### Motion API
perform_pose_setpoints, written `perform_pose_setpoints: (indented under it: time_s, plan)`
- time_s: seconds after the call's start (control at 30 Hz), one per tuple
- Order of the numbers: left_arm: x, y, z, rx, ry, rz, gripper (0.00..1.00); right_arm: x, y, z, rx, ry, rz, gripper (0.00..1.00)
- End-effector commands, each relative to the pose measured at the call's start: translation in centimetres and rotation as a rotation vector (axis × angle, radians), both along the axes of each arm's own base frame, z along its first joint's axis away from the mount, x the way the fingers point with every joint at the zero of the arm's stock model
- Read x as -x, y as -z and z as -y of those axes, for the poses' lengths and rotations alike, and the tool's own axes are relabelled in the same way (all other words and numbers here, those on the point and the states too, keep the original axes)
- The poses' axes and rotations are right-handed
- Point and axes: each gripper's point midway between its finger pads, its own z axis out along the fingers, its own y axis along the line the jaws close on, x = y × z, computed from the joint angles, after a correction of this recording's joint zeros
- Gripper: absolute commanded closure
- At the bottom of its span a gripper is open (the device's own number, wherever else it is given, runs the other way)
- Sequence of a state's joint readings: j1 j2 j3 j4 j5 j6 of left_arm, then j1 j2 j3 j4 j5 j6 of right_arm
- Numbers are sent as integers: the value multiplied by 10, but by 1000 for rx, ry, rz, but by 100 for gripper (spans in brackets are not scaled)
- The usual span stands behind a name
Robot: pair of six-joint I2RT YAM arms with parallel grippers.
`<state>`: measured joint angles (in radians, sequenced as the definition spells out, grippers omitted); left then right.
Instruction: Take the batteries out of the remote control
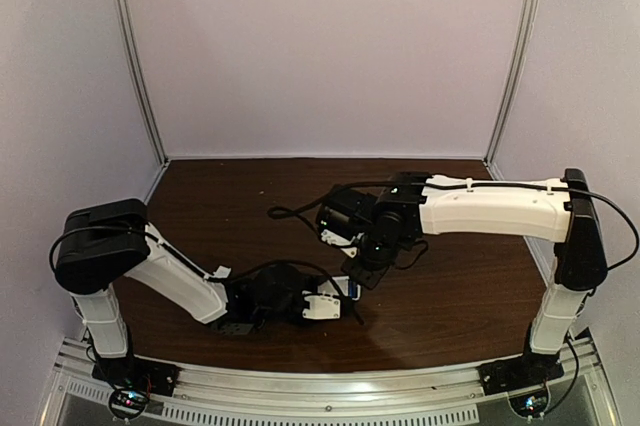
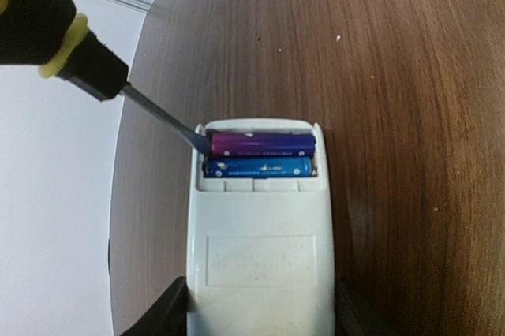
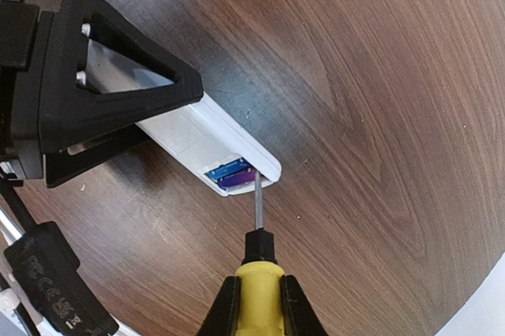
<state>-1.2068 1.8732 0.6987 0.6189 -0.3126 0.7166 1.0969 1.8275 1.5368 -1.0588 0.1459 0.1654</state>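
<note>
Left pincer [image 2: 260, 308]: pinching the remote control [image 2: 260, 249], at the tabletop's [image 2: 394, 76] 6 o'clock side.
Right pincer [image 3: 260, 308]: squeezed on the screwdriver [image 3: 256, 194] handle.
Batteries [image 2: 263, 145]: both seated in the open bay; blade at the purple one's 9 o'clock end.
Tip: lever gently, don't slip.

Table [image 2: 379, 76]: dark wood grain, satin sheen. Remote control [image 2: 260, 257]: smooth white plastic, matt. Batteries [image 2: 260, 145]: glossy metallic wrap. Screwdriver [image 3: 258, 245]: bare metal shaft, smooth yellow-black plastic handle.

Remote [image 2: 259, 257] white, purple battery [image 2: 263, 144] beside blue battery [image 2: 258, 167], screwdriver [image 3: 259, 273] handle yellow and black, shaft grey, table [image 2: 394, 76] dark brown with wavy wood grain.
</note>
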Motion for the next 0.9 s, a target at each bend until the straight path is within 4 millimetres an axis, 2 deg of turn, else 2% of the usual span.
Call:
perform_pose_setpoints:
  time_s: [0.0, 0.23, 0.87]
  plan:
    - [32, -3, 8, -24, 131, 27, 100, -31, 34, 45, 194, 123, 48, 100]
    - [33, -6, 8, -18, 129, 48, 100, -33, 32, 45, 186, 134, 53, 100]
    - [40, -11, 11, -5, 149, 50, 100, -57, 33, 46, 185, 162, 59, 100]
